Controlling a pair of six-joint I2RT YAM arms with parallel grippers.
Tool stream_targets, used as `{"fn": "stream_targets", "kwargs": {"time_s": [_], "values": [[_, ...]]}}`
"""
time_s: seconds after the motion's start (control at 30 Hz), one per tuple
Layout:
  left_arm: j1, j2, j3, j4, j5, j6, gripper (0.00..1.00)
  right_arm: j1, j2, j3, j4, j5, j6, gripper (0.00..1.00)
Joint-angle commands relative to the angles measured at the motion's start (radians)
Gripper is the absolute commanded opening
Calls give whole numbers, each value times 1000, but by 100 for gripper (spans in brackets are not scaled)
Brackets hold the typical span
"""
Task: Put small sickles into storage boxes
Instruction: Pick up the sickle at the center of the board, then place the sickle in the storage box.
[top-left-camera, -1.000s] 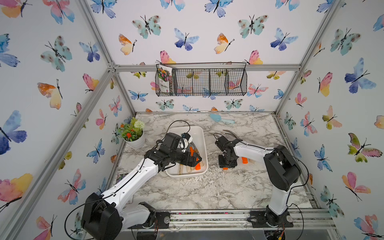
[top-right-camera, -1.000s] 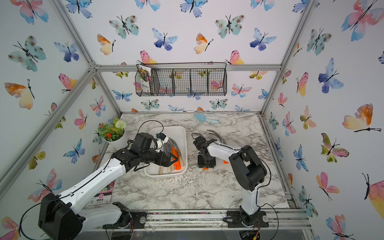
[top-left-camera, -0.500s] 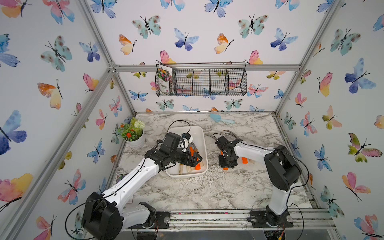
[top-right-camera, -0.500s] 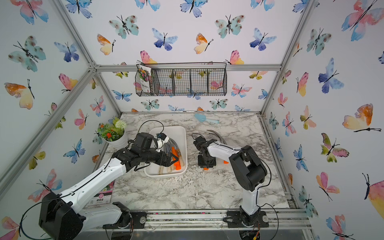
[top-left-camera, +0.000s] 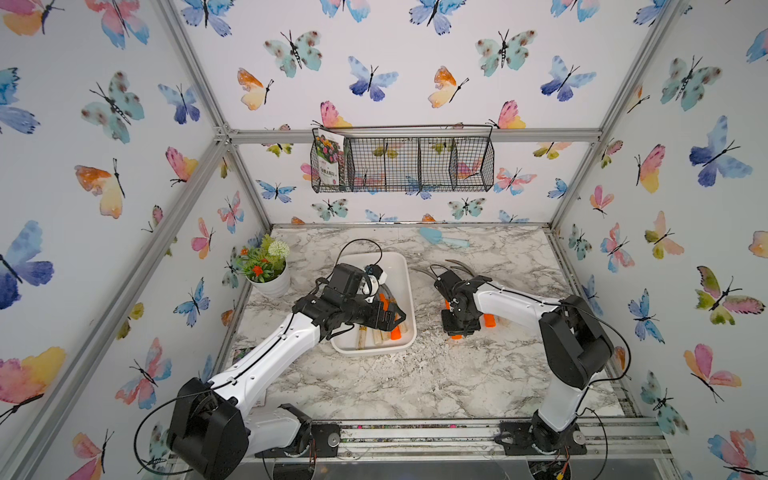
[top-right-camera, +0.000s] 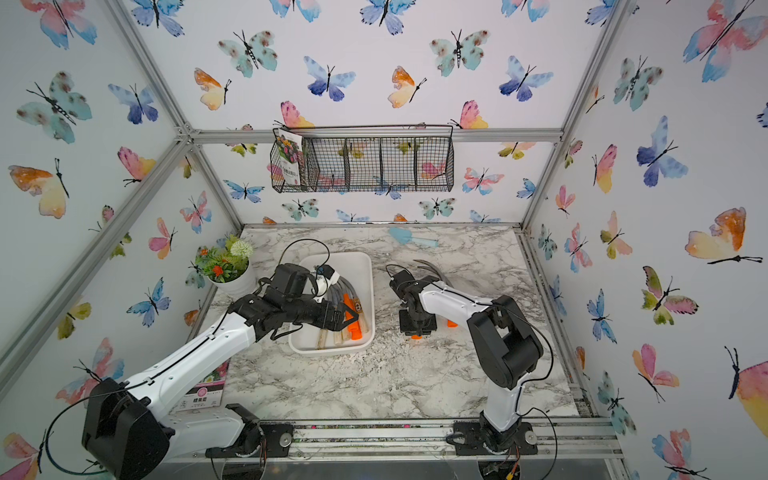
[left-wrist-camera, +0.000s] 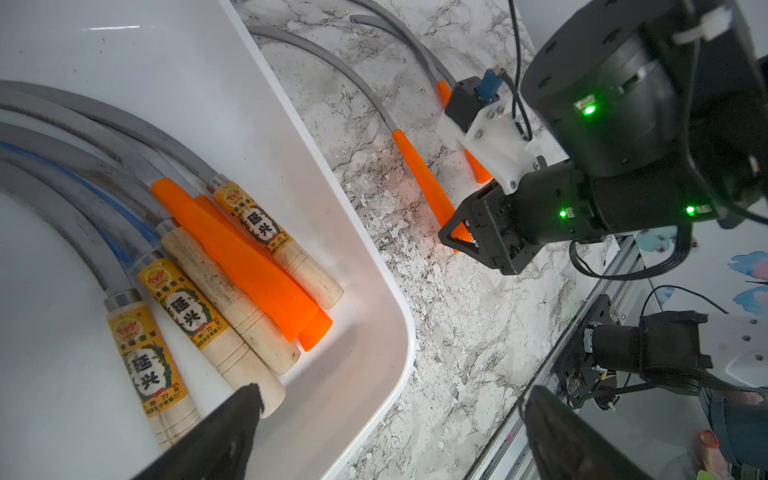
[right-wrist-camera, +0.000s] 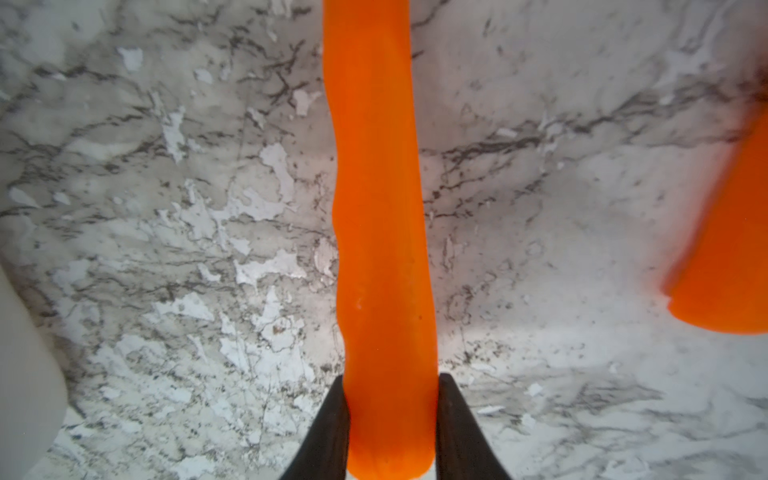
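Note:
The white storage box holds several small sickles with orange and pale wooden handles, their blades curving to its far end. My left gripper hangs open over the box's near right corner with nothing between its fingers. To the right of the box, my right gripper is shut on the orange handle of a sickle lying on the marble table. Another orange-handled sickle lies just beside it. Grey blades show beyond the right wrist.
A potted plant stands left of the box. A pale blue trowel lies at the back of the table. A black wire basket with a seed packet hangs on the back wall. Another packet lies under the left arm.
The right gripper's jaws have closed in on the orange handle. The right arm has shifted slightly to the right and up, and the left gripper stays open.

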Motion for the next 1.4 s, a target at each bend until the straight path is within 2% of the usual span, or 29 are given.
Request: {"fn": "stream_targets", "kwargs": {"time_s": [0.0, 0.4, 0.77, 1.03, 1.37], "values": [[-5, 9, 25, 16, 20, -8, 98, -12, -38, 22, -49, 35, -11, 15], [-5, 6, 66, -11, 3, -9, 98, -18, -96, 35, -77, 30, -8, 15], [-3, -31, 64, -57, -54, -10, 98, 1, -113, 146, -81, 36, -66, 15], [0, -61, 64, -85, -97, -10, 98, 130, -18, 279, -112, 76, -48, 14], [23, -148, 35, -147, -146, 11, 98, 265, 114, 423, -119, 64, -2, 14]]}}
